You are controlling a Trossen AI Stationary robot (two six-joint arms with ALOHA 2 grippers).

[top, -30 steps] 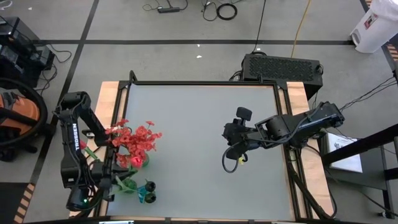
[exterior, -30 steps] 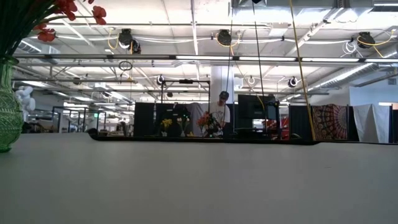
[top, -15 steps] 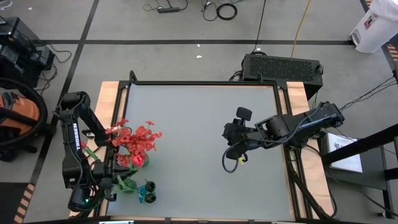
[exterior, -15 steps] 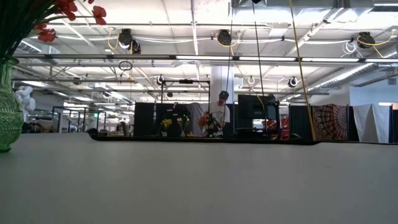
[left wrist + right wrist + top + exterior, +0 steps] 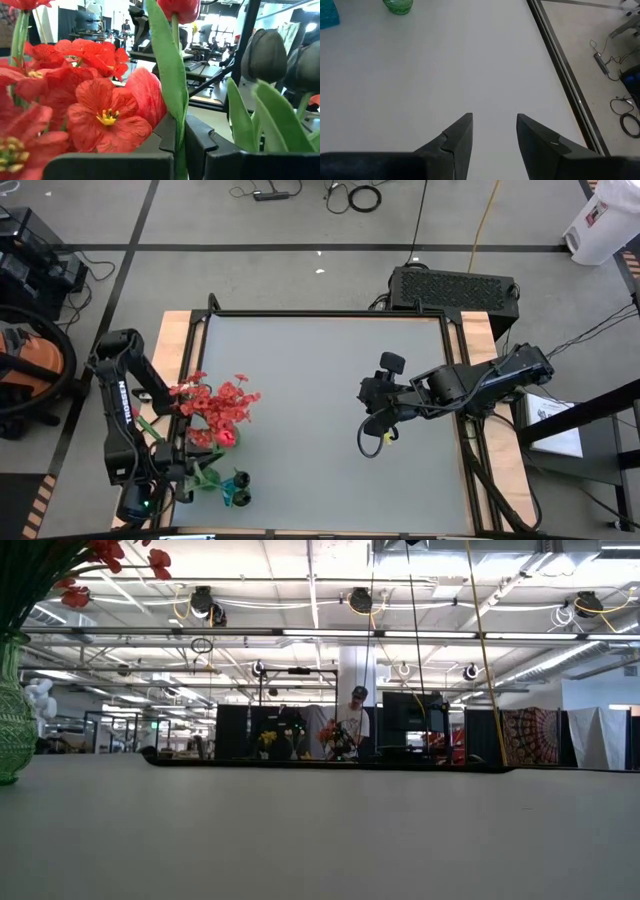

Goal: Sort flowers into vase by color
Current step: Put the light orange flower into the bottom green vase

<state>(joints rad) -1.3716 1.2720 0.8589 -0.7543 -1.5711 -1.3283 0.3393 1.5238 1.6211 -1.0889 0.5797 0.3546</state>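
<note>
My left end effector (image 5: 179, 145) is pinched tight on a green tulip stem (image 5: 172, 75) at the worktop's (image 5: 330, 380) left edge, right beside the red flowers (image 5: 220, 408) in the green vase (image 5: 12, 720). Black buds (image 5: 265, 55) stand close by on that side, and a blue vase (image 5: 238, 490) sits just in front of the green one. My right end effector (image 5: 492, 132) hangs over the bare right half of the worktop, well apart from the flowers, fingers spread and holding nothing.
</note>
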